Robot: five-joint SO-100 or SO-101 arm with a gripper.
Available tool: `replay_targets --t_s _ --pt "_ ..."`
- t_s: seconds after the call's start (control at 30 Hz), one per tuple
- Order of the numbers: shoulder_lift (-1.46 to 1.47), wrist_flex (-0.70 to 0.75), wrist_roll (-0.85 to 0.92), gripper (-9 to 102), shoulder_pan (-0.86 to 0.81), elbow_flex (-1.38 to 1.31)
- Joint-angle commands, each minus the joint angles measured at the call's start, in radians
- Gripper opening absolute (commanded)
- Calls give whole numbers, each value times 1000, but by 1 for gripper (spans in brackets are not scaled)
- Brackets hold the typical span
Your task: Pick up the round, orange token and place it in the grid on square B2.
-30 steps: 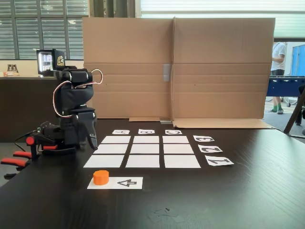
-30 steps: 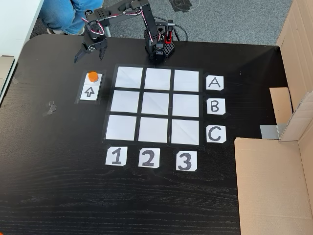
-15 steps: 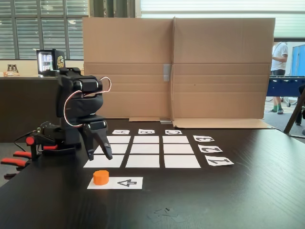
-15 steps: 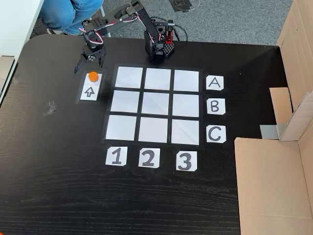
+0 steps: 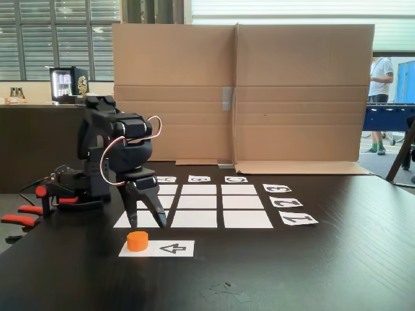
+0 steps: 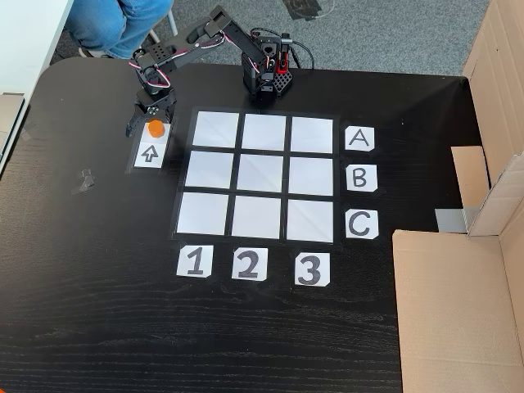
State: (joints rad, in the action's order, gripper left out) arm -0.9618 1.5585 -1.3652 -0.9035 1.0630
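Token: small bright-orange plastic-looking cylinder, flat top, sits on the end of a white paper strip with a black arrow, beside the grid's corner, not lifted.
Tool: black two-finger tool, pointing down, fingers spread apart, nothing held. In the top-down fixed view the fingers straddle the token; in the low fixed view the tips look just behind and above it. Contact w/ token: prob. none, hard to judge at this res.
Grid: nine plain white paper rectangles in 3x3 on the dark wood-grain surface, letter cards A/B/C on one edge, number cards 1/2/3 on another. All cells bare.
Square B2: centre white rectangle, bare, well apart from token.
Done: approach, tool lined up over token.
Left: lower fully, close on token, lift, carry across to centre cell, set down, release, i.e. most of the job.
Progress: early, pre-grasp.
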Motion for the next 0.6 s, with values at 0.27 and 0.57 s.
replay_targets --t_s 0.27,0.57 --pt "44 -17 -31 55 -3 -78" --pt "80 -34 -71 55 -15 -103"
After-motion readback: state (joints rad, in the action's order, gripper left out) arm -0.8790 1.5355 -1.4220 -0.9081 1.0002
